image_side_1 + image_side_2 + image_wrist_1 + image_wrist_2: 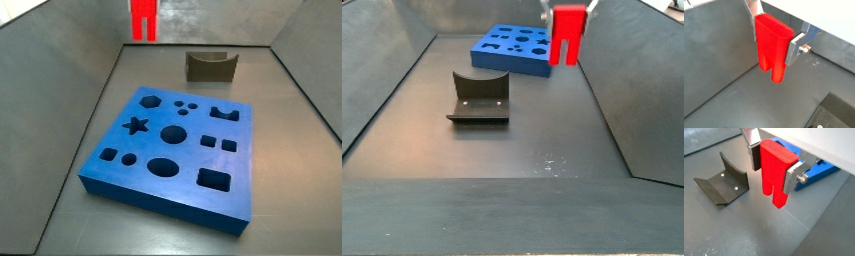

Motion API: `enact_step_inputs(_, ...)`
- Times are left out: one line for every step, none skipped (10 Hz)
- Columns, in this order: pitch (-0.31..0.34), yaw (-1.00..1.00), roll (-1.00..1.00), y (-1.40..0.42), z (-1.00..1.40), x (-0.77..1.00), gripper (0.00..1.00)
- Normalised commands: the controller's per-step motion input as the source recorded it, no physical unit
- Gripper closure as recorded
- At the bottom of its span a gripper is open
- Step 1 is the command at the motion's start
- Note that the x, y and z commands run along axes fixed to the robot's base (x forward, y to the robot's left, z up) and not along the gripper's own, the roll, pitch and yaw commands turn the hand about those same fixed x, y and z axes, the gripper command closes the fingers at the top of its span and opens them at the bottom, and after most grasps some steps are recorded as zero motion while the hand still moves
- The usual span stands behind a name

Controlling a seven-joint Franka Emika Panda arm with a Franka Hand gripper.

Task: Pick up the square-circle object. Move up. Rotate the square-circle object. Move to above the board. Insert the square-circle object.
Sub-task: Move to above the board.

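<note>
Fixture [478, 98]: dark L-shaped bracket with a curved notch in its upright wall, standing on the grey floor [502, 150]; in a side view left of the red piece and nearer than the board; in a wrist view [723, 184] low on the floor, apart from the gripper.
Board [174, 150]: thick blue slab lying flat, top cut with a star, circles, squares, a hexagon and an oval; in a side view [513, 49] at the far end of the floor, beyond the fixture.
Square-circle object [773, 46]: bright red, tall and narrow, hanging upright well clear of the floor, lower end split into two prongs; in a side view [568, 38] up in the air, right of the board.
Gripper [775, 162]: raised above the floor, silver plates pinched on the upper part of the red piece, one finger [795, 49] flat against each side; prongs hanging free below the pads.
</note>
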Motion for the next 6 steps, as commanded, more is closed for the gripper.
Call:
enact_step_inputs(0.091, 0.00, 0.08, 0.01, 1.00, 0.00, 1.00)
enact_step_inputs(0.092, 0.00, 0.08, 0.01, 1.00, 0.01, 1.00)
enact_step_inputs(0.090, 0.00, 0.08, 0.01, 1.00, 0.01, 1.00)
enact_step_inputs(0.090, 0.00, 0.08, 0.01, 1.00, 0.01, 1.00)
enact_step_inputs(0.088, 0.00, 0.08, 0.01, 1.00, 0.01, 1.00)
enact_step_inputs(0.087, 0.01, 0.08, 0.01, 1.00, 0.01, 1.00)
